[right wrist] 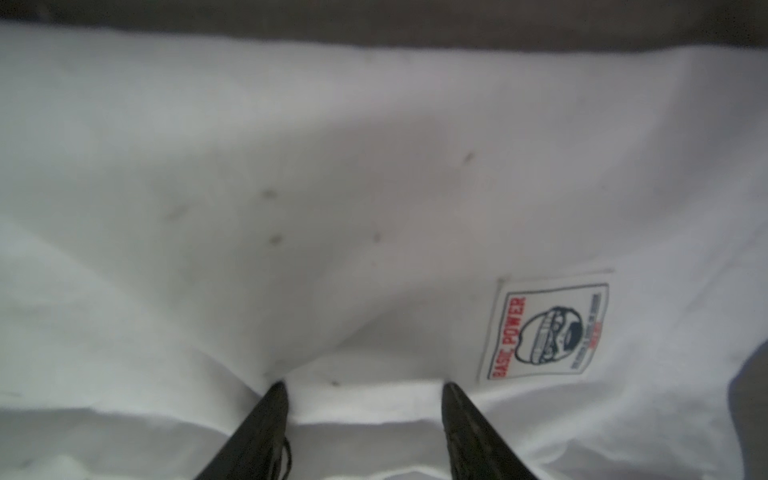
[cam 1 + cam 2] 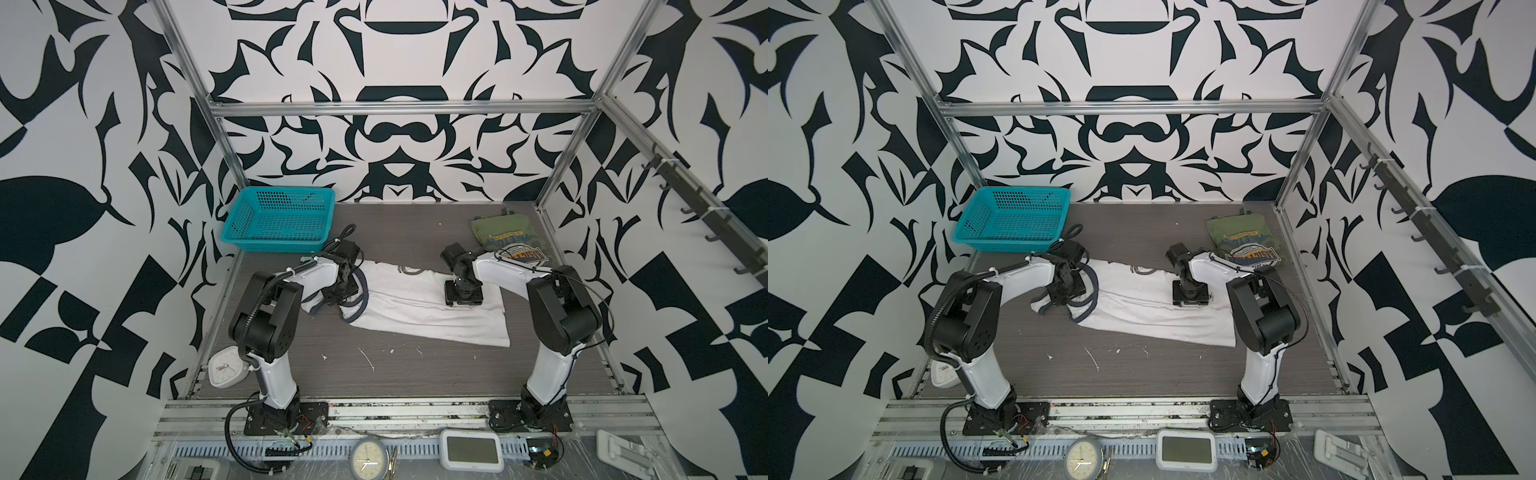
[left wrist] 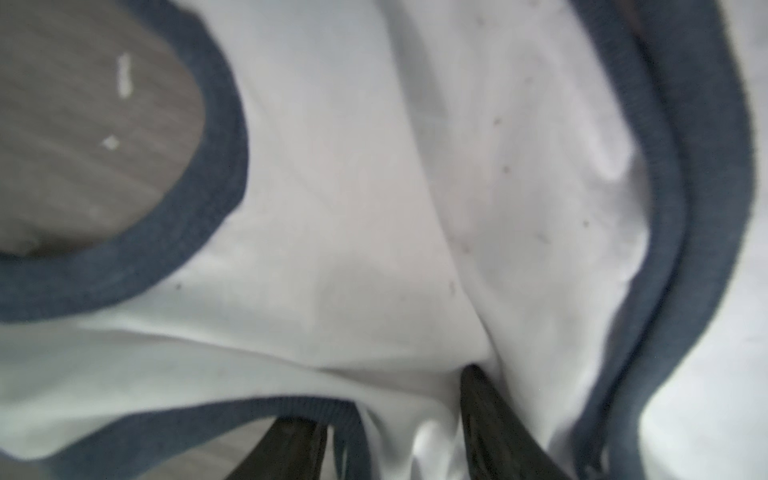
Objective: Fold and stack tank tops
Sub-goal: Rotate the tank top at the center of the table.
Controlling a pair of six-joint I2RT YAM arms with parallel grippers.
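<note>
In both top views you see the white cotton tank top with navy trim (image 2: 415, 313) (image 2: 1142, 311) lying lengthwise across the middle of the grey wood-grain table (image 2: 374, 378). It is doubled over along its length, with the straps toward your left arm and the hem toward your right. The left gripper (image 2: 340, 291) sits down on the strap end and the right gripper (image 2: 463, 297) on the hem end. The olive green tank top (image 2: 494, 230), folded into a rectangle with its blue-yellow chest graphic (image 2: 521, 255) facing up, lies in the far right corner; its lettering is too small to read. The teal plastic mesh basket (image 2: 274, 245) stands in the far left corner, and both shirts lie outside it on the table. In the left wrist view your left gripper (image 3: 390, 399) has its black fingers apart, one tip dug into a crease of the white cloth and a band of navy trim (image 3: 232, 158) curving close by. In the right wrist view your right gripper (image 1: 365, 384) also has its fingers apart, the tips pressed on the white cloth with a low ridge of it between them. Just beside one finger, a sewn white label (image 1: 548, 328) reads "BASIC POWER" in red next to a dark cartoon head; the smaller print is illegible.
</note>
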